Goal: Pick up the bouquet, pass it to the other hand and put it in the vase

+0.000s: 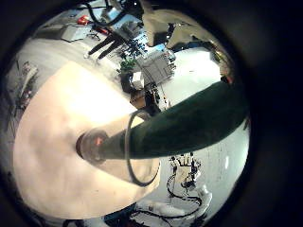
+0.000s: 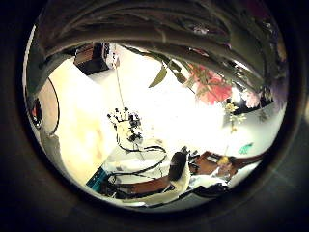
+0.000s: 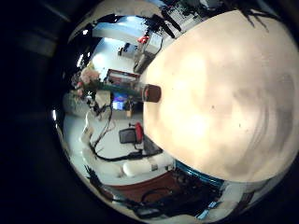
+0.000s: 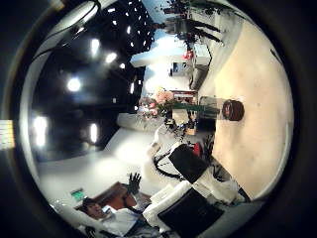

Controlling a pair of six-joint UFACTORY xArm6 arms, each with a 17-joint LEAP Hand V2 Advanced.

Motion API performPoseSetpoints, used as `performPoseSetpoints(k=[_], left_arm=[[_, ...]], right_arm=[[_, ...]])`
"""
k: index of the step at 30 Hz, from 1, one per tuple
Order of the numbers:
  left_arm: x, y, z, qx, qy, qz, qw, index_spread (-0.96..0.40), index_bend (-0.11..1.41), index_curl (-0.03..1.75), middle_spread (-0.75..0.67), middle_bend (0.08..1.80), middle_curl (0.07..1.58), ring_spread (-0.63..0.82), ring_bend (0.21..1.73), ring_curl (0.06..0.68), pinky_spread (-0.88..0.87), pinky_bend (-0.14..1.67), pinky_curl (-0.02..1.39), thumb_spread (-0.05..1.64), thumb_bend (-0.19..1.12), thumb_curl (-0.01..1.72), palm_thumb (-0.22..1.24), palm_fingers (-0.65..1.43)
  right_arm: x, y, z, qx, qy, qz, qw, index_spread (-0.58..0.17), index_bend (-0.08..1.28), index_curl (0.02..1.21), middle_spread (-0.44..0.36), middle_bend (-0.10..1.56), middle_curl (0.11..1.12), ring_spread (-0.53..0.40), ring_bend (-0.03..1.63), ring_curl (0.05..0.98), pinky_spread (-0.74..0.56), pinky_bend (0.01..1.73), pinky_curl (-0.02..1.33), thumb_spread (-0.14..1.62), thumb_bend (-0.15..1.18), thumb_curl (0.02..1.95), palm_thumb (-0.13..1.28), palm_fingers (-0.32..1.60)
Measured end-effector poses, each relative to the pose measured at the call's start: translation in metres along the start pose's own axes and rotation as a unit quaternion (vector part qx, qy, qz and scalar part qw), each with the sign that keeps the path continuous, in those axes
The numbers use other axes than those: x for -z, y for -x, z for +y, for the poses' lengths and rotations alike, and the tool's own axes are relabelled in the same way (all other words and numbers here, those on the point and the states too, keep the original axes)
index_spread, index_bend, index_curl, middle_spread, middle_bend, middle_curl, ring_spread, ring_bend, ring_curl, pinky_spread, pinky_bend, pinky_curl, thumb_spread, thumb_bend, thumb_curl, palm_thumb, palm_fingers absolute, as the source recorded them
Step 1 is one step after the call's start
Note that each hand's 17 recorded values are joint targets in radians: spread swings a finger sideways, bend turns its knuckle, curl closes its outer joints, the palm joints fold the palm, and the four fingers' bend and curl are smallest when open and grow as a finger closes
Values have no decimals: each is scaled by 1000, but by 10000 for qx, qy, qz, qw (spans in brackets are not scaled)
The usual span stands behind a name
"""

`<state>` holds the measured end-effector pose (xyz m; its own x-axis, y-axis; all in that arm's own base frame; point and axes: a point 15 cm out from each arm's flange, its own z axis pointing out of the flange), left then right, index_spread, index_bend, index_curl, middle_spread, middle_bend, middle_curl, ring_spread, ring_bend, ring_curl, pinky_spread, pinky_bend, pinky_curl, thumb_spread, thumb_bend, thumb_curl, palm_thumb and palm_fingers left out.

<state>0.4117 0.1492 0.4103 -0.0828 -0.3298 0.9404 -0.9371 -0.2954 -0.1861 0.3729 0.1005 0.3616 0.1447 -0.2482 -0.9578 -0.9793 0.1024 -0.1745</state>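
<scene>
Stems through the mouth now: the bouquet [image 1: 189, 123] runs out from the left palm, and its cut ends sit inside the vase [image 1: 130, 176], on the table [image 3: 224, 93] just under that hand. The left hand [image 4: 181, 119] looks closed around the stems, with the blooms [image 2: 217, 89] fanning out past the palm on the side away from the vase.

The risk here is the angle. If the stems sit tilted and lean on the rim, the vase could tip, as it stands alone with nothing bracing it. If the hand lets go too early, the heavy flower end could swing the whole bunch out again.

The right hand is well clear, looking across bare table at the vase — its own state doesn't show, so I cannot tell. Nothing lies in the way of the stems; the room clutter sits far beyond the table edge.
</scene>
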Motion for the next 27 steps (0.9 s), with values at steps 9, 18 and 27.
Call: performPoseSetpoints(k=[9,18,27], left_arm=[[28,32,59,1156,1262,-1500,9738,49,141,321,594,157,268,709,490,152,677,161,361,819,-38,345,78,-163],[32,47,75,1698,1317,-2252,9503,60,135,274,609,157,218,727,456,157,693,178,300,823,-35,335,74,-153],[16,68,147,2001,920,-2646,9389,67,138,245,611,161,187,731,434,165,677,186,279,834,-34,329,76,-132]], right_arm=[[-4,19,16,165,254,-202,9993,-281,186,330,132,176,292,236,496,239,534,685,262,1087,-21,425,614,127],[-3,19,34,175,383,-422,9982,-284,187,341,118,185,291,230,485,235,539,665,250,1088,-22,426,616,167],[17,-12,58,495,702,57,9963,-289,191,351,109,179,291,231,468,229,544,649,240,1087,-17,438,655,186]])
